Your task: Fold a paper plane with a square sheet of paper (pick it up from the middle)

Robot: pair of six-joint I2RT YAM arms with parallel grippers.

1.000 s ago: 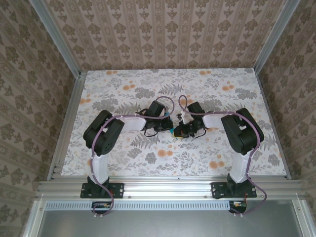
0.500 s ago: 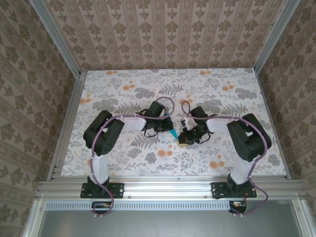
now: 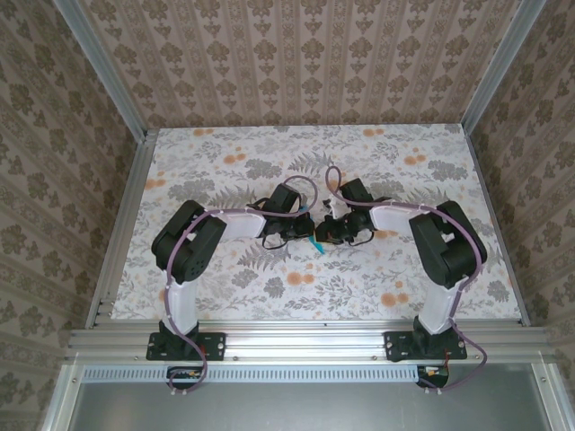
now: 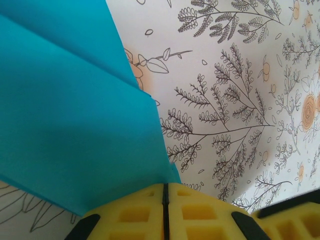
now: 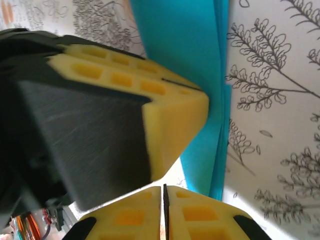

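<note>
The teal-blue sheet of paper (image 4: 75, 115), folded into layers with sharp creases, hangs just above the flowered table. My left gripper (image 4: 165, 187) is shut on its lower edge, and the paper fans up and left from the yellow pads. In the right wrist view the paper (image 5: 192, 45) runs down beside the left gripper's fingers (image 5: 165, 110). My right gripper (image 5: 164, 189) is slightly open, with nothing between its pads and the paper's end just to its right. From above, the two grippers meet mid-table, left (image 3: 304, 235) and right (image 3: 327, 235), with a sliver of paper (image 3: 316, 244) between them.
The flowered table (image 3: 225, 162) stretches out on all sides of the grippers. Patterned walls and aluminium posts (image 3: 126, 99) close in the left, back and right. An aluminium rail (image 3: 296, 341) with both arm bases runs along the near edge.
The right gripper swung toward the near edge, then came back up beside the left gripper. The left arm and the paper it holds stayed where they were.
</note>
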